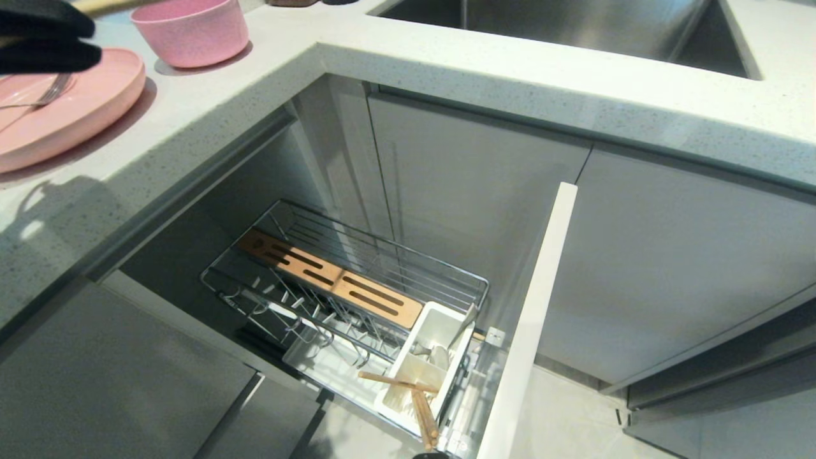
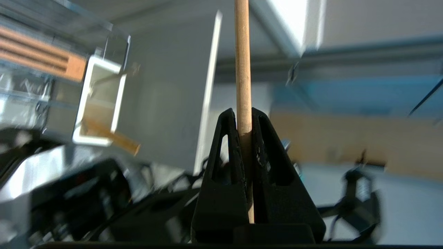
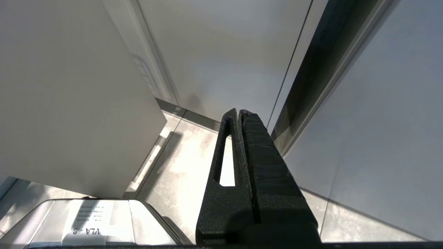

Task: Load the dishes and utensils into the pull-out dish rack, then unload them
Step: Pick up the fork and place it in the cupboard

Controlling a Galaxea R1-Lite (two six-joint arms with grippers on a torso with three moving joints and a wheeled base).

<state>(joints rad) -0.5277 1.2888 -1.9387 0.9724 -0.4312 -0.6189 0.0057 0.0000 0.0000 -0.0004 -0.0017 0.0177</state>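
Nearest, the left gripper (image 2: 245, 119) pinches one chopstick (image 2: 242, 65) near its end, so the long shaft can drop into the caddy (image 1: 426, 363). Beyond, plate (image 1: 83, 108) and bowl (image 1: 191, 29) await on the counter (image 1: 446, 70); right gripper (image 3: 238, 114) is closed, idle.

The head view looks steeply down from above the countertop (image 1: 268, 95) corner into the open cabinet, with the pull-out dish rack (image 1: 357, 293) low at centre and the sink (image 1: 574, 32) far behind. The left wrist view sits close behind the left gripper (image 2: 244, 116), facing out past the held chopstick (image 2: 242, 62) toward the white utensil caddy (image 2: 100, 100), which the head view shares (image 1: 424, 363). The right wrist view looks past the right gripper (image 3: 238, 112) at cabinet fronts (image 3: 225, 52) and floor (image 3: 180, 173).
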